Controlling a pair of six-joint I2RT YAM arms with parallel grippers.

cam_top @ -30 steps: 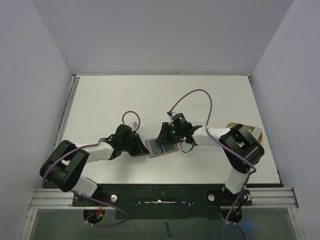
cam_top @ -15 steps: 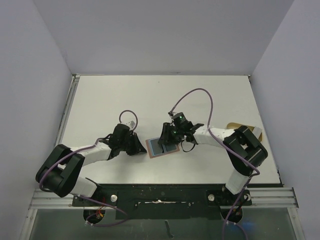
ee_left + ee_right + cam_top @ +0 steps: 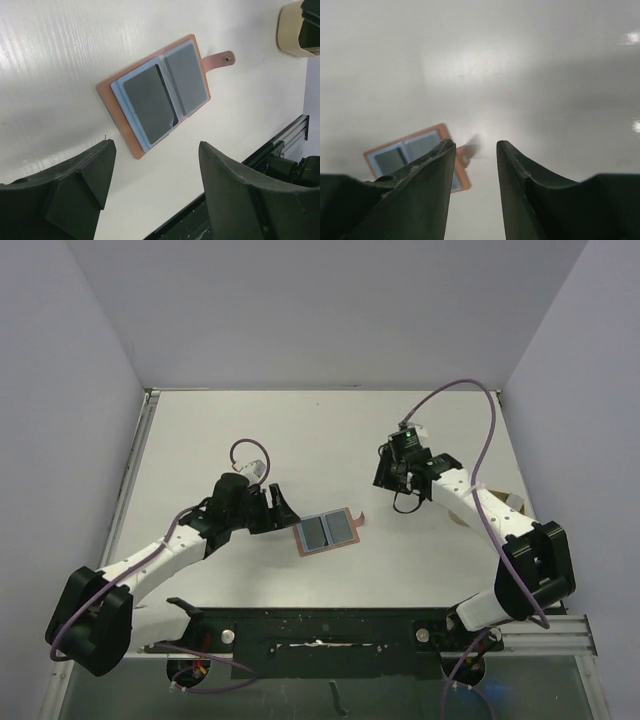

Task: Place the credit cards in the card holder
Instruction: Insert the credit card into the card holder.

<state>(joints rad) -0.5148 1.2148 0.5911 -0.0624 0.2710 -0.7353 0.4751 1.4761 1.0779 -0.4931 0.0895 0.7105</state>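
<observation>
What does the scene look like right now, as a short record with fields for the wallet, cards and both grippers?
card holder: spread open flat on the table, snap tab sticking out
credit cards: one in the left half, none in the right
left gripper: open, empty, close beside the card holder
right gripper: open, empty, well clear of the card holder

place: robot lab | signs: white table (image 3: pixel 330 430), blank enclosure walls (image 3: pixel 330 310), aluminium rail (image 3: pixel 545 630)
</observation>
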